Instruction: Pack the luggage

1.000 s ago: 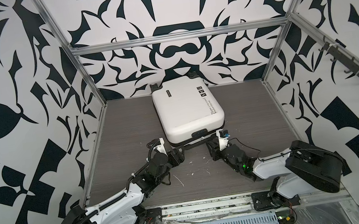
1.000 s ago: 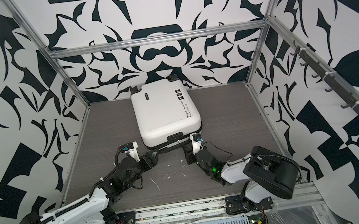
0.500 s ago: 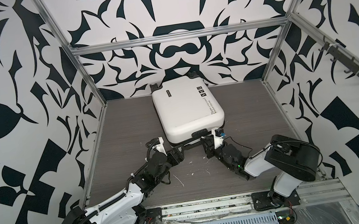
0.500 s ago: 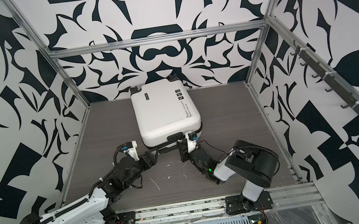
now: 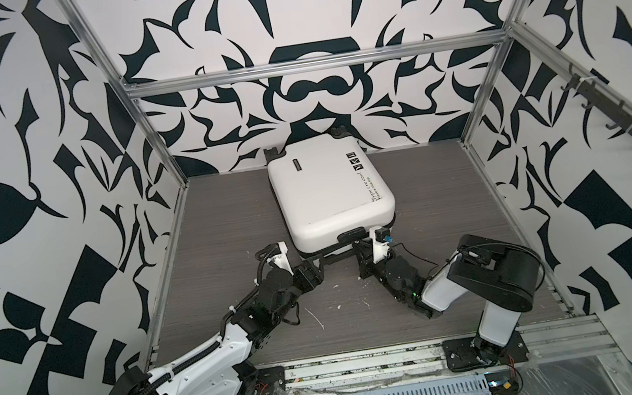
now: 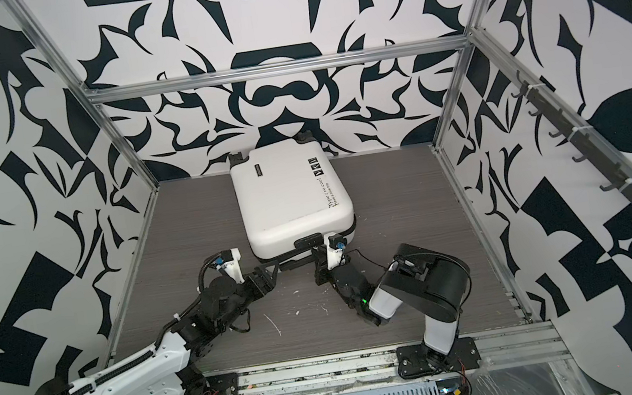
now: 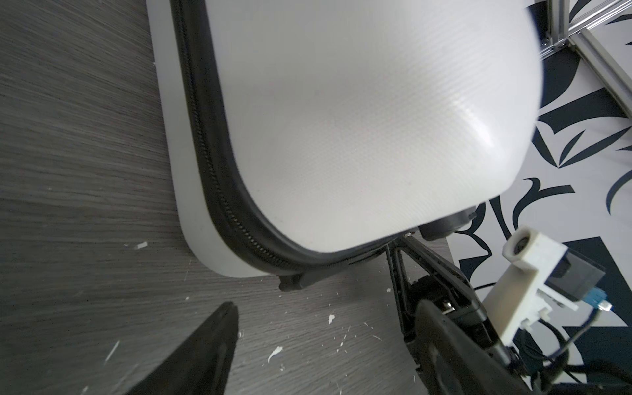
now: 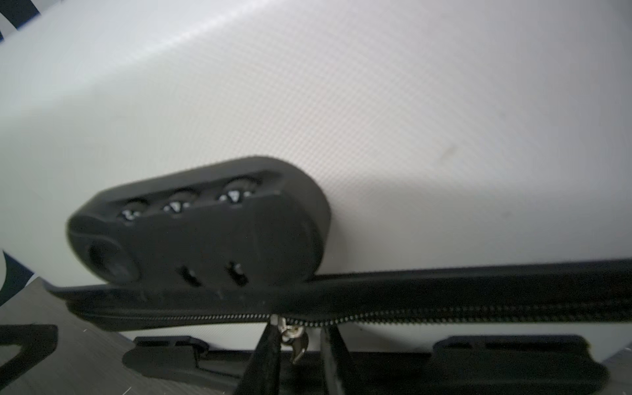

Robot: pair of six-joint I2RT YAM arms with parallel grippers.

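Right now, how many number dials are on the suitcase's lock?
3 dials in a row on the lock of the luggage: an end dial by the round button, a middle dial, a far-end dial. None seems hidden.

1. Luggage (image 5: 330, 192): a small white hard-shell suitcase lying flat, shell shut. It sits on the grey wood-grain tabletop (image 5: 225, 219), just above the centre of both top views and slightly skewed.
2. Wheels (image 5: 271, 153): black, at the far end of the case, close to the patterned back wall.
3. Stickers (image 5: 355, 161): three small squares near the upper right corner of the shell. Black script text (image 5: 373, 189) runs below them along the right edge.
4. Combination lock (image 8: 198, 225): black with three dials, set on the near side wall.
5. Zipper (image 8: 461, 316): black tape following the seam. Its metal pull (image 8: 294, 338) hangs below the seam near the lock. How far round it is closed cannot be told.
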